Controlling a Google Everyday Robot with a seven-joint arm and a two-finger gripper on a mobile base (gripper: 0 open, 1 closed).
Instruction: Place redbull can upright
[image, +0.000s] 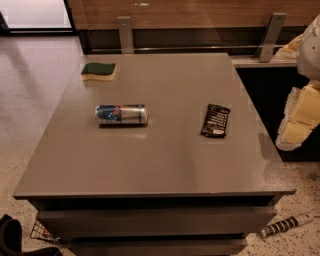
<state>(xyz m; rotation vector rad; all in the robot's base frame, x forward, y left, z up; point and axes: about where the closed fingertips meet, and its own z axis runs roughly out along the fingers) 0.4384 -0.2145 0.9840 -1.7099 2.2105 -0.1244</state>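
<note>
redbull can (121, 114) lying sideways on table (160, 165), left of centre | gripper (298, 120) hanging beyond right edge, spread or pressed together: cannot tell | likely risks: rolling toward near edge when nudged, toppling when released tilted

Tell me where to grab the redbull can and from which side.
Probably grip the redbull can mid-body from straight above, closing across its width: it lies on its side, ends pointing left and right. The gripper hangs beyond the right edge of the table.
</note>
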